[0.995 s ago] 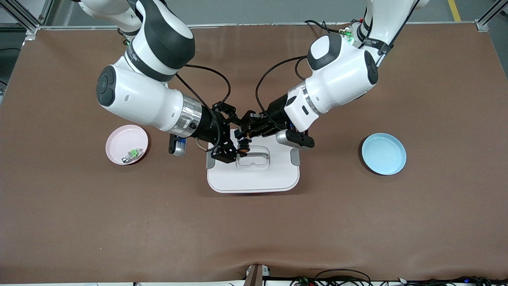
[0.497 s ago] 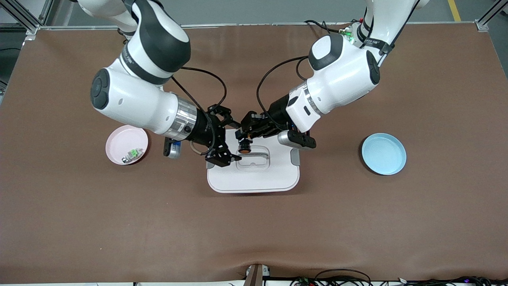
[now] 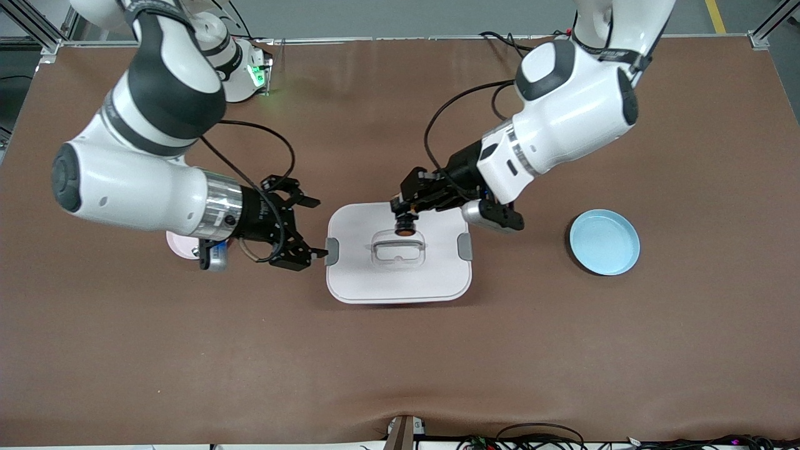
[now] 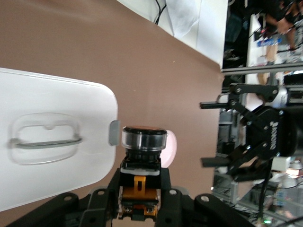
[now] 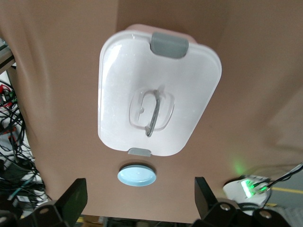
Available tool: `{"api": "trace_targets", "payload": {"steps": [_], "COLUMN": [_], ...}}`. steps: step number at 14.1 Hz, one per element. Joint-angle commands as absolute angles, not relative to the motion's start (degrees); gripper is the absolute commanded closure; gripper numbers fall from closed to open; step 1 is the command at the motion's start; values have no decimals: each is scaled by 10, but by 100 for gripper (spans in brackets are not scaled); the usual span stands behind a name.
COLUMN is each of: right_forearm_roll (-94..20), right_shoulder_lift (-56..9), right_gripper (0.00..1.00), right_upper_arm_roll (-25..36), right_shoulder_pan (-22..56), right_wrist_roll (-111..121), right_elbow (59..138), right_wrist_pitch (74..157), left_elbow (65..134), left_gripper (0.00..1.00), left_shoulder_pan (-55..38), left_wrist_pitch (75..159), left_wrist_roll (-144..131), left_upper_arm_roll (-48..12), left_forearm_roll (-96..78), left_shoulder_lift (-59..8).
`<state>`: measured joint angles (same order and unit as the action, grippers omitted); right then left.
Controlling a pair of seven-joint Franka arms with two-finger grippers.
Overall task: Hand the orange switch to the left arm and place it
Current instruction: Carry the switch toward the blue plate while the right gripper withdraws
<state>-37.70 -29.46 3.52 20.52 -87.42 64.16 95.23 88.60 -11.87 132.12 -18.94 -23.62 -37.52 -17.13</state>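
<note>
One claw (image 3: pixel 406 215) grips orange switch (image 3: pixel 406 229) above box (image 3: pixel 437 275).

A brown mat (image 3: pixel 400 350) covers the whole table, smooth except for a small pucker at its 6 o'clock edge, where a bundle of dark cables (image 3: pixel 537 437) trails along the rim. At 12 o'clock a strip of grey floor (image 3: pixel 387 15) runs along the top, with a yellow line (image 3: pixel 715 15) painted on it toward 1 o'clock. Silver aluminium frame bars (image 3: pixel 37 28) stand at the 11 o'clock corner, and another bar end (image 3: pixel 765 31) at the 1 o'clock corner. Light is even and soft, throwing faint shadows on the mat.
</note>
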Motion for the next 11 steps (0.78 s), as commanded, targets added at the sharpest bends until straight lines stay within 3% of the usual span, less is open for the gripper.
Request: {"api": "trace_targets", "payload": {"steps": [1,7,11], "right_forearm_roll": [-376,-278,-201], "right_shoulder_lift": [-278,-261,-251], "right_gripper": [0,0,0], "right_upper_arm_roll": [33,33,33], "right_shoulder_pan": [161,78,34], "right_wrist_roll": [-771,-522,-348], "right_elbow": [637,637,637], "right_wrist_pitch": [901,794,770], "left_elbow": [902,896,895], "left_gripper": [100,100,100], "left_shoulder_pan": [-92,-29,42], "left_wrist_pitch": [1253,1066,959], "left_wrist_roll": [-192,-192,-203], "left_upper_arm_roll": [-236,-234,-232], "left_forearm_roll": [-317,-160,-121], "left_shoulder_lift": [-121,-38,-6]}}
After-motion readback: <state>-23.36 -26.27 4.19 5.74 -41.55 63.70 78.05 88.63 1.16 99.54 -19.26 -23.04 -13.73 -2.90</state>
